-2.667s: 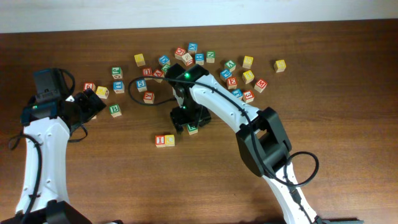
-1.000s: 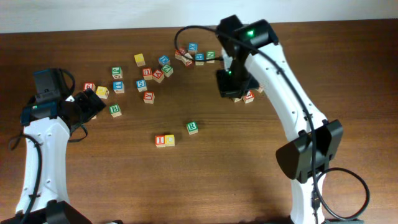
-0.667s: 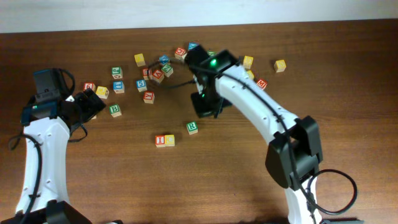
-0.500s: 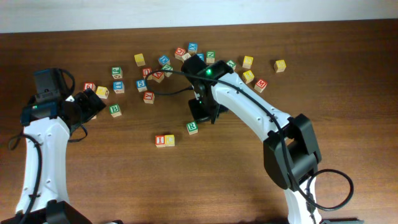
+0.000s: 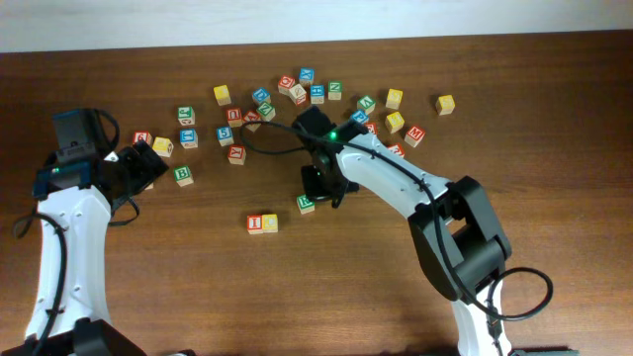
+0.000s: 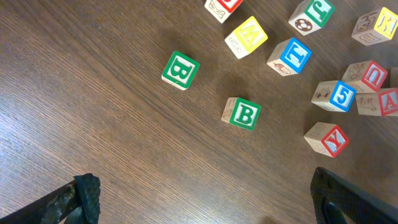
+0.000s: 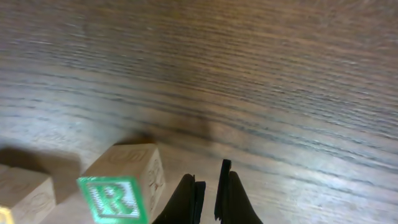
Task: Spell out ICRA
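Observation:
The red I cube (image 5: 254,223) and the yellow C cube (image 5: 270,223) stand touching, side by side, near the table's middle. The green R cube (image 5: 306,203) (image 7: 121,186) sits a little to their right, apart from them. My right gripper (image 5: 320,190) (image 7: 208,182) is low over the table just right of the R cube, shut with nothing between its fingers. A red cube that looks like an A (image 6: 387,101) lies at the right edge of the left wrist view. My left gripper (image 5: 146,164) (image 6: 205,211) hangs open over bare wood at the far left.
Several loose letter cubes are scattered across the back of the table (image 5: 396,297), around (image 5: 297,94). Two green B cubes (image 6: 180,69) (image 6: 242,114) lie ahead of the left gripper, with a red Y cube (image 6: 328,139) and a blue 5 cube (image 6: 336,96) beyond.
My right arm has swung from the far cube cluster toward the front left and come down beside the R cube. The cubes and the left arm have not moved.

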### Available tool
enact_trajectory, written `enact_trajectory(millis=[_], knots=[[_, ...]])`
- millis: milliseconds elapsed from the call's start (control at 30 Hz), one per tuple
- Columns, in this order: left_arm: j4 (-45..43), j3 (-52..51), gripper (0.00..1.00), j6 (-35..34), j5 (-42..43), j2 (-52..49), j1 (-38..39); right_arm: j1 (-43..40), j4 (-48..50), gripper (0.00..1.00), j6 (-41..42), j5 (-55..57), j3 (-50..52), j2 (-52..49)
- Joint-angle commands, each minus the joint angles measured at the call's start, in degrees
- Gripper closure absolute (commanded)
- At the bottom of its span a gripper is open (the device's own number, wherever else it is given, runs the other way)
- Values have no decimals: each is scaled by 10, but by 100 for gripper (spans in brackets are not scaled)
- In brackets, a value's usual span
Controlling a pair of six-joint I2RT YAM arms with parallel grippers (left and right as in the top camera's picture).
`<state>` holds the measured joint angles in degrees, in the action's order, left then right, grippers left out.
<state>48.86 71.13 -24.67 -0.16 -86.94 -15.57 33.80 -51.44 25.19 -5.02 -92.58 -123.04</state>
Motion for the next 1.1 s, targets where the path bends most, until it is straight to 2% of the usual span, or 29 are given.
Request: enact_trajectory(millis=[0, 167, 433, 733, 867, 1067], knots=[[0, 2, 1, -1, 4, -2, -3, 3, 29, 95, 9, -17, 21, 8], [0, 2, 1, -1, 4, -2, -3, 3, 35, 95, 8, -88, 23, 8], [0, 2, 1, -1, 4, -2, -3, 7, 11, 95, 8, -101, 24, 8], [0, 2, 1, -1, 4, -2, -3, 7, 14, 95, 8, 24, 24, 8], [0, 2, 1, -1, 4, -2, -3, 7, 60, 95, 8, 90, 24, 8], [0, 2, 1, -1, 4, -2, -3, 12, 136, 96, 8, 28, 24, 8]])
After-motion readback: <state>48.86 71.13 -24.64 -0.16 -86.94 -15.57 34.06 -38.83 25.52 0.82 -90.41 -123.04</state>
